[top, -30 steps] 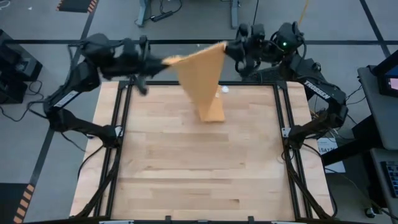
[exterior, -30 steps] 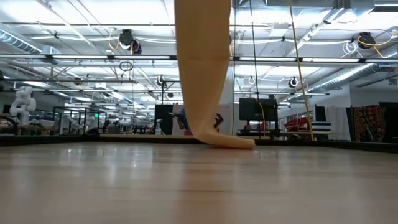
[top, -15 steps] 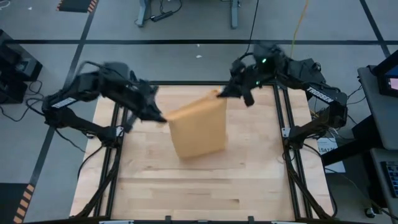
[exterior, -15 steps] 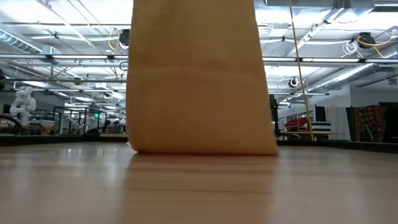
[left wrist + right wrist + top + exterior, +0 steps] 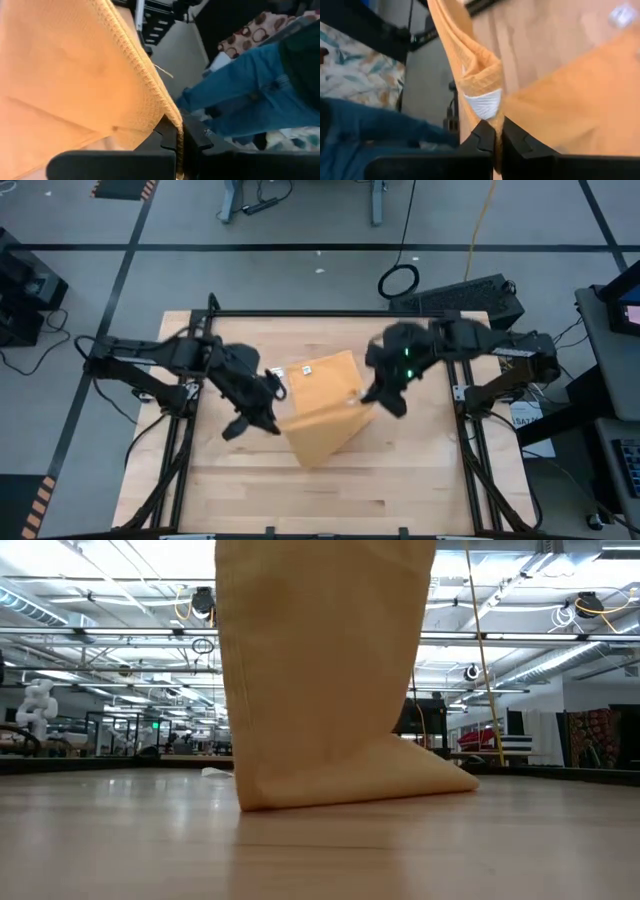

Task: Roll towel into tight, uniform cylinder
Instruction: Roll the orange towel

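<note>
The mustard-yellow towel (image 5: 320, 410) hangs spread between my two grippers over the middle of the table. Its lower part (image 5: 400, 780) lies on the wood and trails toward the far edge. My left gripper (image 5: 270, 418) is shut on the towel's upper left corner. My right gripper (image 5: 373, 395) is shut on its upper right corner, where a small white label (image 5: 482, 105) shows. In the low view the towel fills the middle and both grippers are above the picture. My left gripper pinches the towel's knitted edge (image 5: 172, 117) between its two fingers at a top corner. The cloth runs away from the fingers in a flat sheet and hangs below them. My right gripper pinches a bunched corner of the towel (image 5: 487, 80) just behind the white label, in several folded layers. The cloth hangs below the fingers with its lower part on the table.
One small white bit lies on the table by the towel's far edge. Black frame rails (image 5: 200, 390) run along the table's left and right sides. A person in blue jeans (image 5: 240, 95) stands on the near side of the table. Bare wood (image 5: 320, 500) lies toward the near edge.
Both grippers have gone from the table's far edge toward its middle and down, carrying the towel. The towel hung narrow and twisted, then spread wide between them. Its lower part has now settled on the table and folds toward the far edge.
</note>
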Available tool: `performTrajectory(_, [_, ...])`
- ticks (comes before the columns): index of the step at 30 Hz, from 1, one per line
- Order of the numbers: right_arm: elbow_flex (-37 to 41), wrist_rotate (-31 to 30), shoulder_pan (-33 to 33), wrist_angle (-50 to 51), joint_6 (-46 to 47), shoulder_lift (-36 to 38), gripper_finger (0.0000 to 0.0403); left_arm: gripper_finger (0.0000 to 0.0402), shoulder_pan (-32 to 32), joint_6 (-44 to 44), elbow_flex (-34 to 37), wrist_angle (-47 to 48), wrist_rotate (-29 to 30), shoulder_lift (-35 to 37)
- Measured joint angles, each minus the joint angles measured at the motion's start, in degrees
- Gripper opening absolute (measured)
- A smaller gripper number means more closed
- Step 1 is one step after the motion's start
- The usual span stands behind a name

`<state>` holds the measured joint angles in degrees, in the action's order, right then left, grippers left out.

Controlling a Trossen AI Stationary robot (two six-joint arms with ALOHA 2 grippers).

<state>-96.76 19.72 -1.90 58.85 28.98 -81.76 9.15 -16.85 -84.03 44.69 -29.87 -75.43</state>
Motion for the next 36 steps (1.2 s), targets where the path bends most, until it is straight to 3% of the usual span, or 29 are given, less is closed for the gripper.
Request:
performTrajectory(8, [8.45,-4.16,-14.28,-2.28,7.45,0.09,0.0000,0.0001,7.64,-3.87,9.84,-17.23,7.93,-0.58])
performTrajectory(15, [15.67,-4.68,-21.20,-10.45,15.76,0.04,0.0000,0.0008,9.97,-10.85,14.18,-22.10,8.96,-3.23])
performTrajectory(21, [16.47,-8.83,-24.00,-14.02,19.93,0.09,0.0000,0.0078,11.39,-11.36,14.18,-21.14,8.67,-4.29])
performTrajectory(26, [16.49,-9.58,-25.10,-12.73,22.15,0.09,0.0000,0.0150,10.21,-12.27,14.17,-14.57,9.00,-2.79])
performTrajectory(28, [16.49,-10.17,-25.55,-12.69,22.63,0.09,0.0000,0.0169,8.88,-10.60,14.14,-11.51,14.63,-2.53])
performTrajectory(33, [16.47,-12.57,-26.27,-13.37,23.56,0.09,0.0000,0.0178,2.54,-0.29,14.14,-7.13,40.20,-4.30])
performTrajectory(36, [16.47,-12.74,-26.35,-13.41,24.10,0.07,0.0000,0.0179,-6.75,3.49,14.14,-7.56,40.41,-7.93])
